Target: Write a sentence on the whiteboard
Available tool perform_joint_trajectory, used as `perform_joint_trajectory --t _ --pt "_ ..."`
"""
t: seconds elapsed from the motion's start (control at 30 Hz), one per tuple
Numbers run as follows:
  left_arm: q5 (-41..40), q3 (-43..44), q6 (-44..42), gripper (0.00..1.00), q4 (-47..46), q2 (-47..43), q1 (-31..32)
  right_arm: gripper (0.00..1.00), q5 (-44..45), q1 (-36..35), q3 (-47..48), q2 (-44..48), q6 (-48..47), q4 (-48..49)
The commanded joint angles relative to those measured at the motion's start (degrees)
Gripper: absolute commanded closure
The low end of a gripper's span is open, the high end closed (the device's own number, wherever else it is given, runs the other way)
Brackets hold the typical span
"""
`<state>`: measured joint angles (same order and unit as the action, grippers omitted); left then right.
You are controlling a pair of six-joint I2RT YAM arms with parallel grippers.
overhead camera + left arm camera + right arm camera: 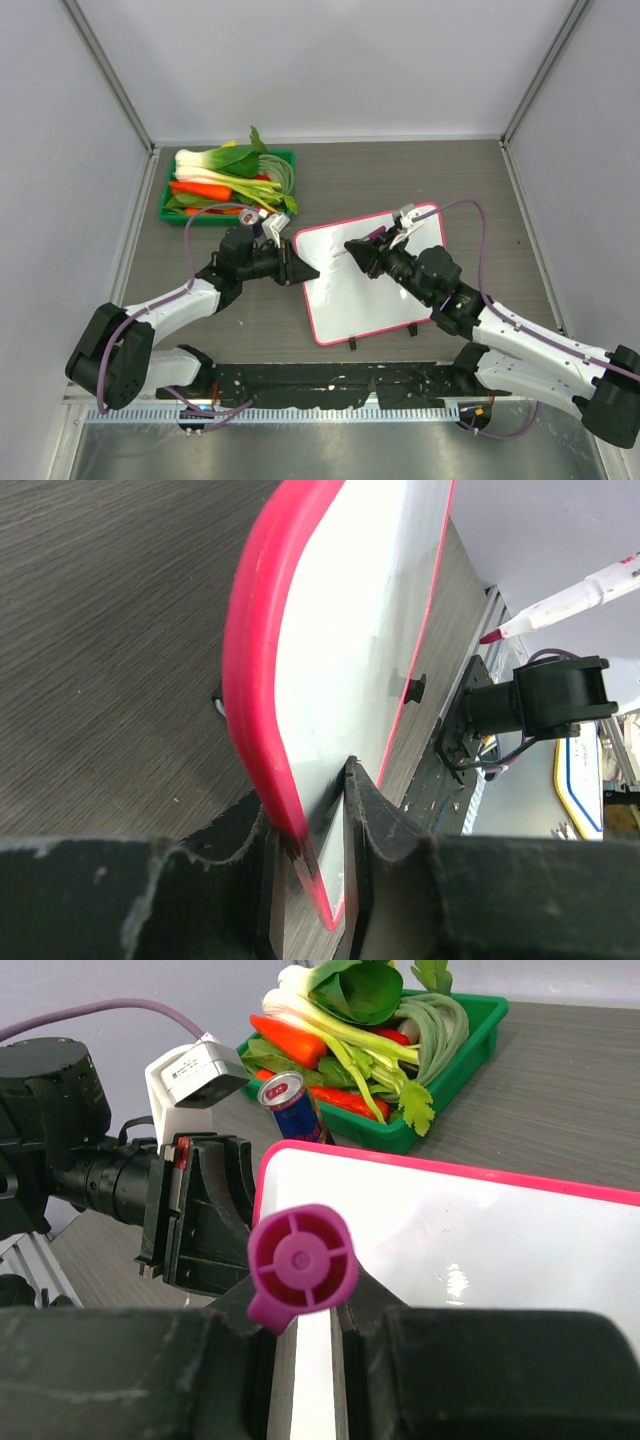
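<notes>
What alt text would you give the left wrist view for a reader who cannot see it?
The left pincer has its two black fingers either side of the edge of a glossy white whiteboard with a thin pink-red frame, above a dark wood-grain table. A white marker pen with a pink tip pokes in at upper right.

Whiteboard at mid-table, tray behind it to the left.

The whiteboard (375,285) lay askew at the middle of the table (450,180), between the two arms. Behind it and to the left sat the tray (168,197), with vegetables (225,172) piled in it. A can (292,1100) stood just before the tray, near the board's far left corner. The left gripper (308,270) was at the board's left edge, with that edge between its fingers. The right gripper (352,247) hung over the board's far left part, clamped on a marker (302,1265).
</notes>
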<state>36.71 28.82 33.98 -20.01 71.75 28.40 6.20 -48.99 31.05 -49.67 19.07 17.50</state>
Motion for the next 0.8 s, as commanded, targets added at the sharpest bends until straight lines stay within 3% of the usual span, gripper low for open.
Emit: perform_joint_trajectory --t 0.0,0.77 --pt "-13.3 -2.1 -11.8 1.0 5.9 0.9 -1.4 0.99 2.9 -0.8 0.9 -2.2 -0.9 5.9" --pt "-12.3 -2.1 -11.7 1.0 5.5 1.4 -1.4 0.99 6.3 -1.8 3.9 -11.1 1.6 10.1"
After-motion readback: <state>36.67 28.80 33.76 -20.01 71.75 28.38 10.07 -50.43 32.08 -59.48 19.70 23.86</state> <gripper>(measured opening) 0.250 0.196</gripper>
